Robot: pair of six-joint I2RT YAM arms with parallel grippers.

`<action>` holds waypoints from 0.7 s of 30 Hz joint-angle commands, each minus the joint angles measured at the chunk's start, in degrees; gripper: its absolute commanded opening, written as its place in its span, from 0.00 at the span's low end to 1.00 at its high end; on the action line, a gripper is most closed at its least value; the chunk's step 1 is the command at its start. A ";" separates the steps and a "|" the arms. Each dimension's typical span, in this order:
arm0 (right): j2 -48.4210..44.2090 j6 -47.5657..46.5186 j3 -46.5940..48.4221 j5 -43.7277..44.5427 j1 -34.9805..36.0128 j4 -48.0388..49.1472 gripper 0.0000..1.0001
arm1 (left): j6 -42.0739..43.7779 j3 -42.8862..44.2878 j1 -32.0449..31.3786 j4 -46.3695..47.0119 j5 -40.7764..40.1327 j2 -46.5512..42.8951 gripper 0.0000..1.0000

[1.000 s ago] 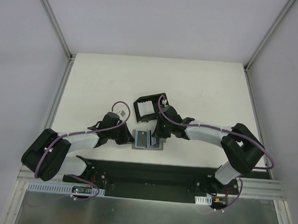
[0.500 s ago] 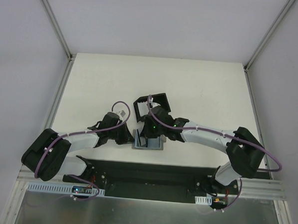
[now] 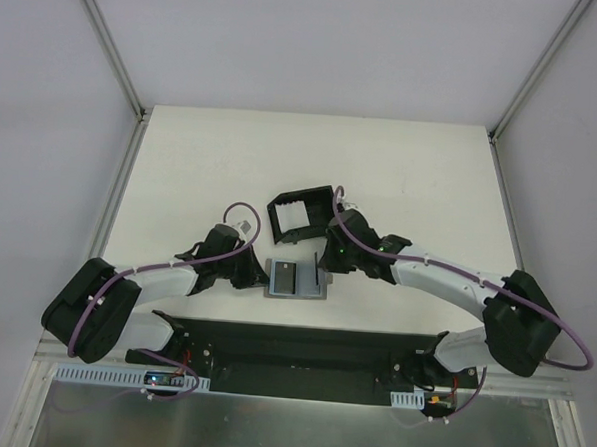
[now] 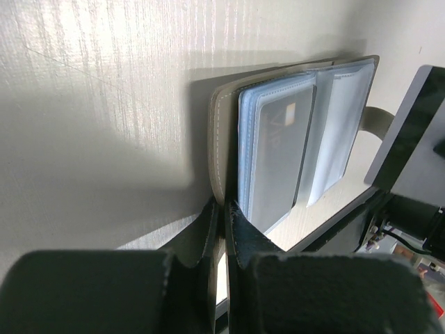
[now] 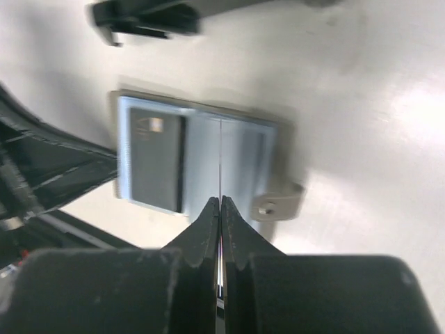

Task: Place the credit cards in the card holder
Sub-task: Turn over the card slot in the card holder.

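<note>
The white table (image 3: 431,170) carries the black tray, which lies open side up, well beyond both sets of fingertips, its long axis running across the table at a slight tilt. Nearer in, the grey wallet (image 3: 305,284) lies open and flat between the two grippers, long axis also crosswise. The left gripper (image 4: 224,209) is clenched on the edge of the wallet's cover. The right gripper (image 5: 220,205) is pinched tight on a credit card (image 5: 220,160), which stands on edge over the wallet's right half, thin edge up, pointing straight out from the fingertips. A second card (image 5: 156,163), dark, sits in a clear sleeve left of those fingertips; its small pale mark is too blurred to read. The snap tab (image 5: 274,203) lies just right of them.
</note>
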 commanded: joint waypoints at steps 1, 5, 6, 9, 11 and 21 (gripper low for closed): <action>-4.32 0.03 -4.28 0.25 -2.48 -2.80 0.01 | 2.69 -2.92 -0.06 -9.61 -5.62 1.30 0.00; -4.15 -0.05 -5.17 -1.34 -3.10 -1.75 0.00 | 2.95 -2.66 -0.06 -9.61 -5.62 1.57 0.00; -3.97 -0.06 -5.08 -1.34 -3.19 -1.66 0.00 | 2.87 -2.57 -0.06 -9.61 -5.62 1.65 0.00; -2.66 -0.06 -4.99 -1.07 -3.53 -1.31 0.00 | 2.95 -2.30 -0.06 -9.61 -5.45 1.83 0.00; -1.60 0.03 -5.08 -1.34 -3.71 -0.87 0.01 | 3.04 -2.13 -0.06 -9.61 -5.27 1.83 0.00; 2.88 0.82 -6.84 -4.32 -4.86 3.17 0.00 | 3.13 -2.39 -0.06 -9.61 -5.18 1.65 0.00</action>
